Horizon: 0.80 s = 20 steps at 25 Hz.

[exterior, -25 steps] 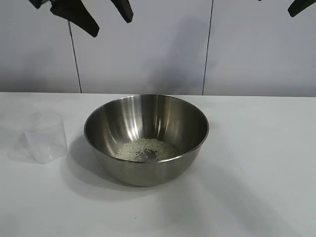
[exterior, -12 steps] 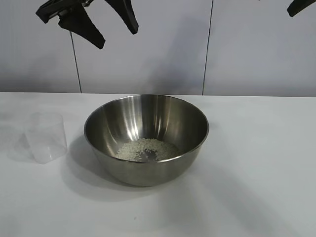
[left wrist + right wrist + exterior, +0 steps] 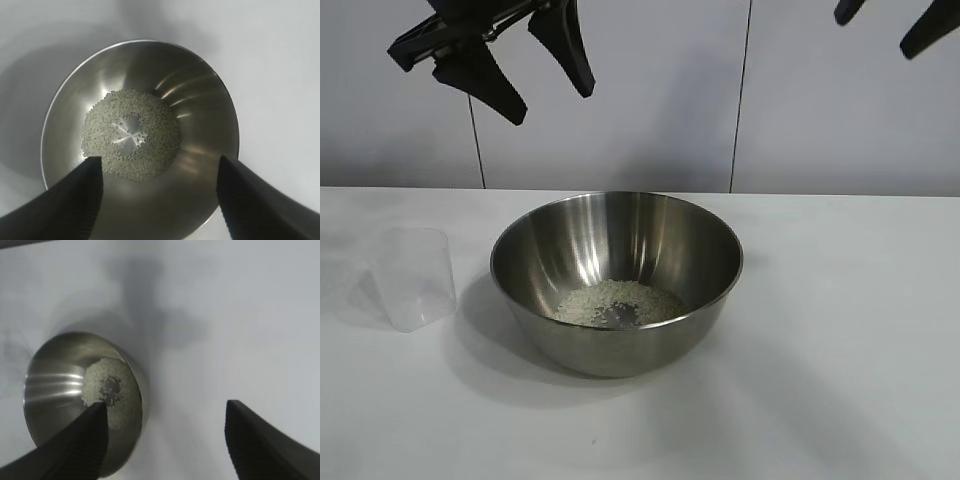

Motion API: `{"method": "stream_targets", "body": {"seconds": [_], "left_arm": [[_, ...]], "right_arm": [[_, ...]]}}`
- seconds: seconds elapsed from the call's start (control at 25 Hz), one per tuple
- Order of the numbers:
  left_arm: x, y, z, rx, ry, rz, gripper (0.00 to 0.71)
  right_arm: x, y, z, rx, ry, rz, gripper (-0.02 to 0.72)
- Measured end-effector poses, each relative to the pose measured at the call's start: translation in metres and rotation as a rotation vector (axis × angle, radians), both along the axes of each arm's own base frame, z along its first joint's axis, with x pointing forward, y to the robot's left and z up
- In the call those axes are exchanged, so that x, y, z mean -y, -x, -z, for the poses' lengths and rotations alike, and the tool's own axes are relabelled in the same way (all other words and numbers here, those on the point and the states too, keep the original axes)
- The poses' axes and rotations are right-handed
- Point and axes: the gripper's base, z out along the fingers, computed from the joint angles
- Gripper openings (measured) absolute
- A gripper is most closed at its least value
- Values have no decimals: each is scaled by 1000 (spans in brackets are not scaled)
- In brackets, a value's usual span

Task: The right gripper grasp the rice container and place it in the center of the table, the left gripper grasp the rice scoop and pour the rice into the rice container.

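Rice container upright mid-tabletop, rice ringed across its bottom. Rice scoop upright, empty, just beside it toward the left edge. Left gripper high above, spread wide, empty. Right gripper raised near the right edge, parted, empty.

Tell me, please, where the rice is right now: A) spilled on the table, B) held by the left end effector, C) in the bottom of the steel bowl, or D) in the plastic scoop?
C: the rice lies in a thin ring on the bottom of the bowl, while the scoop stands empty beside it.
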Motion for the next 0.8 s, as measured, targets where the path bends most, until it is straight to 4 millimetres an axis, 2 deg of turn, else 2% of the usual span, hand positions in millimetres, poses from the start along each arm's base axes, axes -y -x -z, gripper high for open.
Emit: {"method": "stream_targets", "body": {"seconds": [0.12,0.2,0.8], "left_arm": [[0,-1,0,7,3,-3,477],[0,-1,0,9,4,-4,477],[0,-1,0,9,1,-4,477]], "right_arm": [[-5,6,20,-70,5,-23,463],[-5,7,25,-85,6,-26,463],[-5,2,23,-31,7,-8,463]]}}
